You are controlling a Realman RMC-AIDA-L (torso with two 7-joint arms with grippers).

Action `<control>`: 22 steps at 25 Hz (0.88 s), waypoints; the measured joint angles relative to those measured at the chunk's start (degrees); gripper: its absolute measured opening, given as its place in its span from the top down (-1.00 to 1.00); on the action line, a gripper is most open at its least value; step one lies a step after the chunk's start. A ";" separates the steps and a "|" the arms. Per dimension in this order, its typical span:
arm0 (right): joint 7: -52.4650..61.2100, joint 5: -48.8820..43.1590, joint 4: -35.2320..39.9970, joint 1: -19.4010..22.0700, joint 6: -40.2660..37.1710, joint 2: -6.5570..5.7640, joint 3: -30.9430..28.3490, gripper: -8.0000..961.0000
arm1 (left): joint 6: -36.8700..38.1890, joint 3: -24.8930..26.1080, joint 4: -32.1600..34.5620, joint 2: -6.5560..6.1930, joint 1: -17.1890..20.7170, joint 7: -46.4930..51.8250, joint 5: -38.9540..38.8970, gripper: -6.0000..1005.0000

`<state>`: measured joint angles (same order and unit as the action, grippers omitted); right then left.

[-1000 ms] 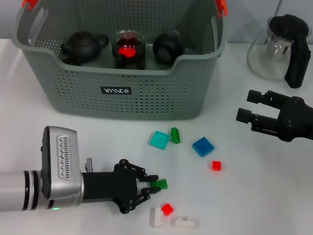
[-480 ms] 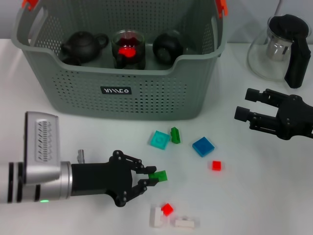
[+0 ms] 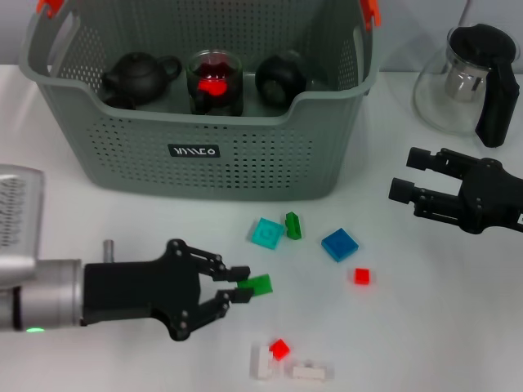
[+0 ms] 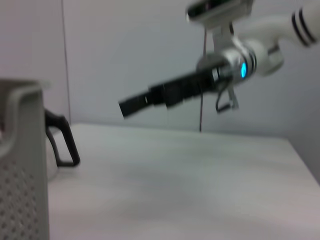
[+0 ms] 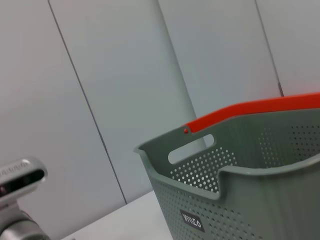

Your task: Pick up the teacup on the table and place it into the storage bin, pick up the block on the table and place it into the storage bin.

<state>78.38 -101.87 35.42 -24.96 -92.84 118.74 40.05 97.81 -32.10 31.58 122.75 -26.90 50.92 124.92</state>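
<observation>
While a green block (image 3: pixel 260 285) sits pinched between its fingertips, the left gripper (image 3: pixel 243 285) reaches in from the robot's left over the white table (image 3: pixel 425 327), in front of the storage bin (image 3: pixel 204 155). The right gripper (image 3: pixel 406 175) hangs at the robot's right with its fingers spread and nothing between them, near a glass pitcher (image 3: pixel 466 82). Inside the grey perforated bin stand a black teapot (image 3: pixel 137 77), a glass teacup (image 3: pixel 214 82) showing red within, and a dark round pot (image 3: pixel 280 77). Loose on the table between the grippers lie a teal tile (image 3: pixel 266 233), a second green block (image 3: pixel 292 225), a blue tile (image 3: pixel 339 244) and a small red block (image 3: pixel 362 276). Nearer the front edge another red block (image 3: pixel 279 349) lies beside two white blocks (image 3: pixel 263 363).
</observation>
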 joint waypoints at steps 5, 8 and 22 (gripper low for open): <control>-0.10 0.01 -0.09 0.16 0.02 0.00 0.03 -0.68 | 5.64 4.78 0.37 -0.92 0.00 0.02 -0.04 0.60; -0.12 0.01 -0.05 0.37 0.03 0.00 0.00 -0.68 | 10.20 8.84 0.65 -1.42 -0.18 -0.11 -0.63 0.60; -0.90 0.10 -0.34 -0.27 0.84 0.09 0.02 -0.68 | 9.06 11.40 7.40 -2.59 -10.10 12.41 -19.65 0.58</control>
<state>77.48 -101.77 35.08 -25.23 -92.00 118.83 40.07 106.88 -20.69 38.98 120.16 -37.00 63.32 105.27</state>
